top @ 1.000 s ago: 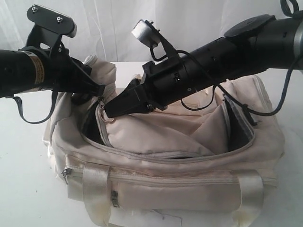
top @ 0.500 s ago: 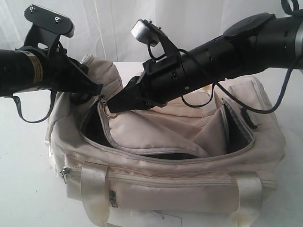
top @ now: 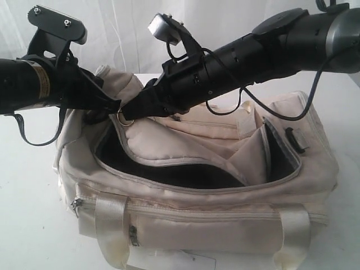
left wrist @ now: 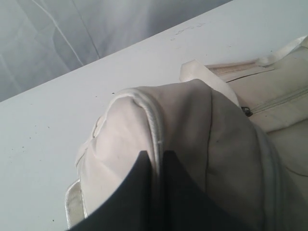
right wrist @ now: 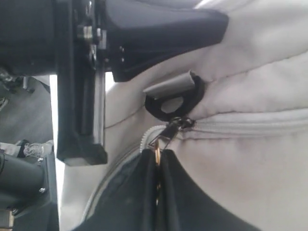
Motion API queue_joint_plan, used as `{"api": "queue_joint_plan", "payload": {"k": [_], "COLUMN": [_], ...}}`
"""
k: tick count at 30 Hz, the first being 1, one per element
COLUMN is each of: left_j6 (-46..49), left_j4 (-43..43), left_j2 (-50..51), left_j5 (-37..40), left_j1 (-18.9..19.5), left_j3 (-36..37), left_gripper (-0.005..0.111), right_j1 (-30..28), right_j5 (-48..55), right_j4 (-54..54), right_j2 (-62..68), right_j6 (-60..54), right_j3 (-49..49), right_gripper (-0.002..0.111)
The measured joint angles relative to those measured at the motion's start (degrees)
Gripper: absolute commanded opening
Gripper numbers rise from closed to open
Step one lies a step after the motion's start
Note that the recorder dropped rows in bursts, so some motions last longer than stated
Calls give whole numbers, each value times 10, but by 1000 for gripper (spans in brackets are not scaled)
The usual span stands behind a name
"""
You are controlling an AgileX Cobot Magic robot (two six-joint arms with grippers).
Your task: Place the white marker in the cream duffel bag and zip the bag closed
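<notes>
Exterior view: the cream duffel bag (top: 214, 219) sits on the white surface (top: 28, 225). Its top zipper is wide open over a dark interior. The left tool (top: 114, 107) is pinched tight on a piped seam at the bag's left end and holds that fabric raised. The right tool (top: 132, 114) reaches across to the same end. Its jaws are closed on the zipper pull (top: 125, 120), with the ring caught between the fingertips.
</notes>
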Motion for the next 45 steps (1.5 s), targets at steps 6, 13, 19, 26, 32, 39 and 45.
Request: {"api": "queue_joint_plan", "payload": {"k": [6, 13, 19, 26, 32, 39, 45], "left_j6": [0, 0, 0, 0, 0, 0, 0], "left_j4": [0, 0, 0, 0, 0, 0, 0], "left_j2": [0, 0, 0, 0, 0, 0, 0], "left_j5": [0, 0, 0, 0, 0, 0, 9], "left_j1": [0, 0, 0, 0, 0, 0, 0], "left_j3": [0, 0, 0, 0, 0, 0, 0], "left_gripper": [0, 0, 0, 0, 0, 0, 0], "right_j1": [0, 0, 0, 5, 36, 56, 57], "right_j5": [32, 58, 94, 130, 115, 57, 8], "right_j4": [-3, -7, -6, 2, 3, 28, 45], "right_j2": [0, 0, 0, -2, 3, 39, 76], "right_j6": [11, 28, 40, 45, 45, 32, 27], "right_j3": [-1, -2, -2, -2, -2, -2, -2], "right_gripper": [36, 36, 36, 36, 36, 36, 36]}}
